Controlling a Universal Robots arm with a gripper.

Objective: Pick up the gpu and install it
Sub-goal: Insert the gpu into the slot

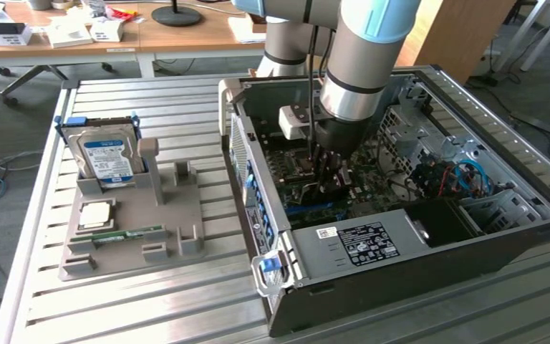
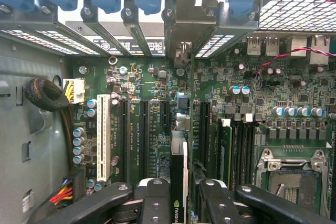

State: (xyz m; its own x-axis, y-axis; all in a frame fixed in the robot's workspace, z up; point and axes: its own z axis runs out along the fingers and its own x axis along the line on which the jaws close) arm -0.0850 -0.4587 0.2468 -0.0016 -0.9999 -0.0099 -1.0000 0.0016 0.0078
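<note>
The gpu (image 2: pixel 178 174) is held edge-on between the half-closed fingers of the pincer (image 2: pixel 179 199), so that its lower edge can meet a slot; the pincer (image 1: pixel 331 174) is lowered inside the case (image 1: pixel 428 265). Directly beneath the pincer lies the motherboard (image 2: pixel 147 85); the card's bracket (image 2: pixel 185 30) is lined up with the rear openings.

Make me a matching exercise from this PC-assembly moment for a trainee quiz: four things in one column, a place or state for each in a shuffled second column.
Column 1
1. gpu
2. hard drive
3. memory stick
4. gripper

Column 2
A. standing upright in the grey holder, outside the computer case
B. set on its long edge in the slots of the grey holder
C. held on edge between the black fingers, above the motherboard
D. lowered inside the open computer case

Pairs: 1-C, 2-A, 3-B, 4-D
</note>
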